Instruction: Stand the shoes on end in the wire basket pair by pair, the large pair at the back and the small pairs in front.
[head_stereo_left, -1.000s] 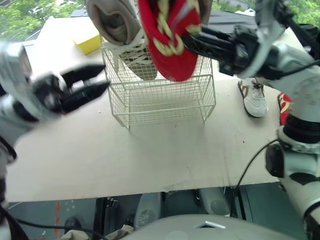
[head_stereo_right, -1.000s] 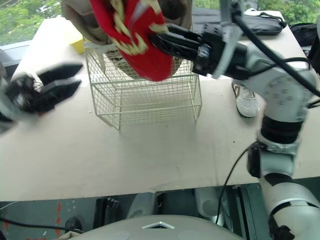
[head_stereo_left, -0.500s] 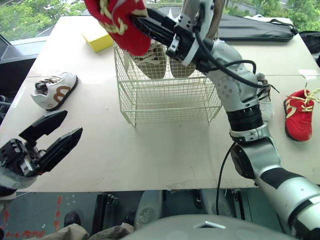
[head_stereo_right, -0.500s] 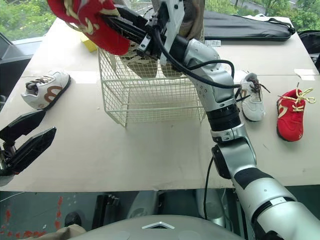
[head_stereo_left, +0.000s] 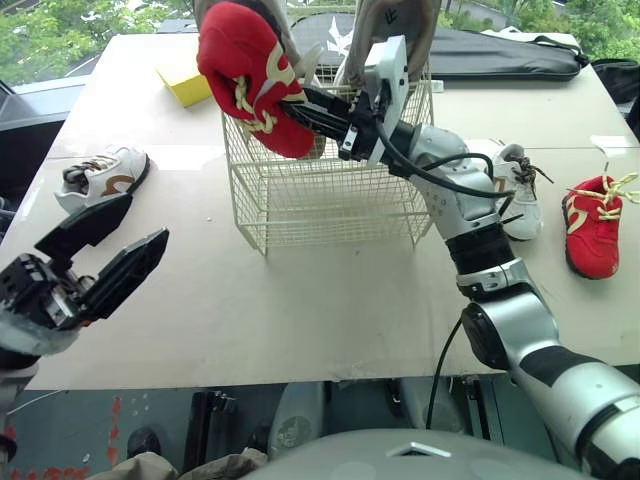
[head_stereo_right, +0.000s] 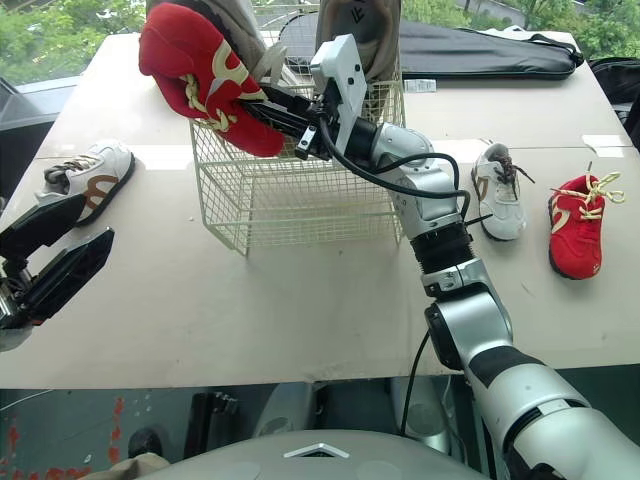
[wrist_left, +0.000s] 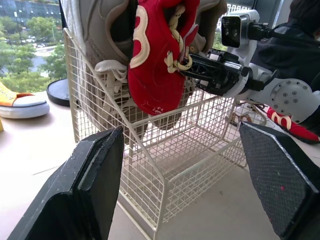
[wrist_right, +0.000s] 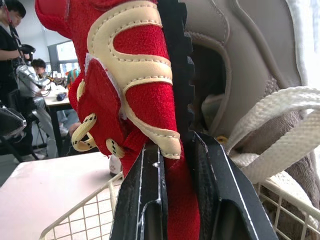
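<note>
My right gripper (head_stereo_left: 296, 106) is shut on a small red shoe (head_stereo_left: 248, 72) with cream laces and holds it above the front left corner of the white wire basket (head_stereo_left: 330, 205). In the right wrist view the black fingers (wrist_right: 146, 200) pinch the red shoe (wrist_right: 132, 75) by its edge. Two large beige shoes (head_stereo_left: 400, 28) stand on end at the back of the basket. The other red shoe (head_stereo_left: 594, 224) lies at the table's right, beside a small white shoe (head_stereo_left: 520, 196). A second white shoe (head_stereo_left: 98, 177) lies at the left. My left gripper (head_stereo_left: 98, 262) hangs open near it, with nothing between its fingers.
A yellow block (head_stereo_left: 188, 84) lies behind the basket on the left, and a black bag (head_stereo_left: 510, 55) lies along the table's far edge. An orange shoe (wrist_left: 20, 104) rests on the table beyond the basket. People stand in the background (wrist_right: 12, 45).
My right gripper has lowered the red shoe closer to the basket's front left corner and tipped it more upright. The left gripper stays open low on the left.
</note>
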